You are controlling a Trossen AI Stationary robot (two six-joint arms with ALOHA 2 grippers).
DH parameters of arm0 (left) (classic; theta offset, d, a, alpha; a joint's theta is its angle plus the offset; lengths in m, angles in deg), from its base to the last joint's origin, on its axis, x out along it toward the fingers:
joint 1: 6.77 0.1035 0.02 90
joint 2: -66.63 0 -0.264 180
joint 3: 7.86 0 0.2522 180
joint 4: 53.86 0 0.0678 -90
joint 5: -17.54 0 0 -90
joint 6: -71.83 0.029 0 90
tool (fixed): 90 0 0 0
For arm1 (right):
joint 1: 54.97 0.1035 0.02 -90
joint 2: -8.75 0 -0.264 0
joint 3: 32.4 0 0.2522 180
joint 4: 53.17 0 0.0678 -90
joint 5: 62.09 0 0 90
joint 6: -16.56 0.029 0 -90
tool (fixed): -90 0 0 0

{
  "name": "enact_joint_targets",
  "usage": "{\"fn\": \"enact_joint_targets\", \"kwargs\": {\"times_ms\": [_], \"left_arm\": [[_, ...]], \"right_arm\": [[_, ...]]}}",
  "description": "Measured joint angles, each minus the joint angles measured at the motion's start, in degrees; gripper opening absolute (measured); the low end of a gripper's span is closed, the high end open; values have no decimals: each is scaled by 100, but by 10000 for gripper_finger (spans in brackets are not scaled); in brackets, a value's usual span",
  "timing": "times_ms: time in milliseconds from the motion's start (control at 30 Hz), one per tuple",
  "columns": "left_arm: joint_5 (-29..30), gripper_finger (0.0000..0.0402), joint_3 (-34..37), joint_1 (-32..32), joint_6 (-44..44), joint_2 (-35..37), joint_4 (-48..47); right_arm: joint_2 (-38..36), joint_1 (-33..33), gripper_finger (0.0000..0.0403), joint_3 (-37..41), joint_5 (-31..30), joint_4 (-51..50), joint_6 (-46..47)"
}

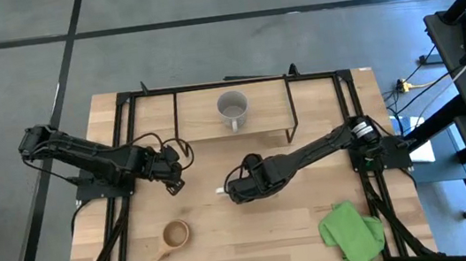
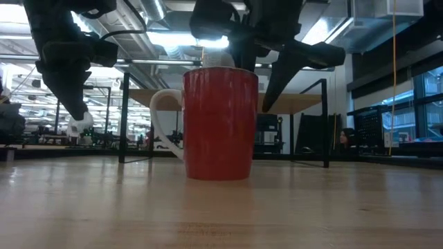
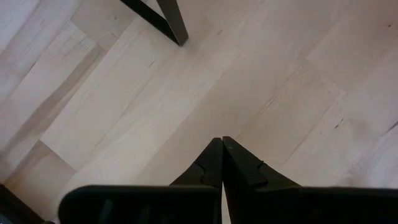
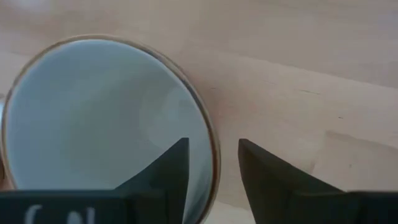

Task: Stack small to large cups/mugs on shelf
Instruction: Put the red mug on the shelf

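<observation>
The red mug (image 2: 220,124), cream inside (image 4: 99,118), stands upright on the table's middle, its handle (image 2: 163,128) toward the left in the low view. My right gripper (image 4: 213,144) hangs over it, open and pointing down, one finger (image 4: 171,171) inside the mug and the other (image 4: 267,180) outside, with the rim (image 4: 214,158) between them untouched. The grey mug (image 1: 232,106) stands on the shelf (image 1: 266,109) at the far side. The tan wooden cup (image 1: 176,235) rests on the table near the front. My left gripper (image 3: 222,142) is shut above bare table at the left.
A green cloth (image 1: 351,234) lies at the table's near right corner. The shelf's black legs (image 3: 168,18) stand just beyond my left gripper. Bare tabletop (image 1: 271,224) lies between the wooden cup and the cloth.
</observation>
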Motion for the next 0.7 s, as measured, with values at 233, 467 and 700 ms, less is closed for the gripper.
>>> {"fn": "enact_joint_targets", "kwargs": {"times_ms": [233,467,700], "left_arm": [[1,0,0,0,0,0,0],[1,0,0,0,0,0,-2],[1,0,0,0,-2,0,-2]], "right_arm": [[-21,0,126,-3,1,-260,-236],[-25,-8,66,-44,108,-672,-1205],[-162,-33,28,-51,101,-1422,-1824]]}}
